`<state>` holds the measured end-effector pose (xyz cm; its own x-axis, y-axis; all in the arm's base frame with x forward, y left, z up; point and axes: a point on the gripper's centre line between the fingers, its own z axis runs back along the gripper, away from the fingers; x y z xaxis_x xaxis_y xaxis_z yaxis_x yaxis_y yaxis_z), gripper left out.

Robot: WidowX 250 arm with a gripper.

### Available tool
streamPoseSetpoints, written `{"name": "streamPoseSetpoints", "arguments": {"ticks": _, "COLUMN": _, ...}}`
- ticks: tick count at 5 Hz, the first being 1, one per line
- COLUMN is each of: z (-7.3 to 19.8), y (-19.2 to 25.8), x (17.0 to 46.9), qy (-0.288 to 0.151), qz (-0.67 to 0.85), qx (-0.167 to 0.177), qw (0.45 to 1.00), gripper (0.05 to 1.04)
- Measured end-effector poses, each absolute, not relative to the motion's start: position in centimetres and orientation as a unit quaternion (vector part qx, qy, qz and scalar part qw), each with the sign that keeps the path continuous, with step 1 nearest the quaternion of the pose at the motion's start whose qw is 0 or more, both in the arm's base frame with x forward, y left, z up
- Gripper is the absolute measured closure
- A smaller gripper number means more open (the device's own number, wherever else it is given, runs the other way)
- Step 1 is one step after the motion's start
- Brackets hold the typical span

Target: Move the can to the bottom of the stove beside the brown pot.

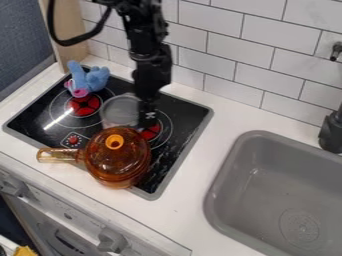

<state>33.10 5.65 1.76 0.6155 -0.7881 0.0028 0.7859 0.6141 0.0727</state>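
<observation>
The black gripper (147,119) hangs over the middle of the stove, just behind the brown pot and at the right edge of a round grey object. That round object (120,111) has a pale rim and sits between the two burners; I cannot tell whether it is the can. The brown see-through pot (118,157) stands on the front part of the black stove (178,145), its handle pointing left and its lid on with an orange knob. The gripper and arm partly cover the right burner.
A blue plush toy with pink parts (89,80) lies at the stove's back left. Right of the stove is the white counter (207,142), then a grey sink (267,175) with a dark faucet (331,131). White wall tiles (227,47) rise behind.
</observation>
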Motion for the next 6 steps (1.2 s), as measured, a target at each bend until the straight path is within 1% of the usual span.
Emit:
{"name": "streamPoseSetpoints", "arguments": {"ticks": 1, "z": 2.4, "y": 8.6, "x": 32.2, "qy": -0.008, "qz": -0.402, "qx": 0.035, "qw": 0.915, "gripper": 0.083}}
{"name": "streamPoseSetpoints", "arguments": {"ticks": 2, "z": 2.3, "y": 9.8, "x": 31.7, "qy": -0.006, "qz": -0.389, "qx": 0.032, "qw": 0.921, "gripper": 0.083}}
{"name": "streamPoseSetpoints", "arguments": {"ticks": 3, "z": 2.3, "y": 10.0, "x": 31.5, "qy": -0.004, "qz": -0.385, "qx": 0.028, "qw": 0.922, "gripper": 0.083}}
{"name": "streamPoseSetpoints", "arguments": {"ticks": 4, "z": 2.8, "y": 9.7, "x": 31.7, "qy": -0.004, "qz": -0.389, "qx": 0.032, "qw": 0.921, "gripper": 0.083}}
{"name": "streamPoseSetpoints", "arguments": {"ticks": 5, "z": 6.5, "y": 8.9, "x": 32.8, "qy": -0.035, "qz": -0.393, "qx": 0.066, "qw": 0.917, "gripper": 0.083}}
{"name": "streamPoseSetpoints", "arguments": {"ticks": 6, "z": 9.2, "y": 8.5, "x": 33.1, "qy": -0.068, "qz": -0.391, "qx": 0.076, "qw": 0.915, "gripper": 0.083}}
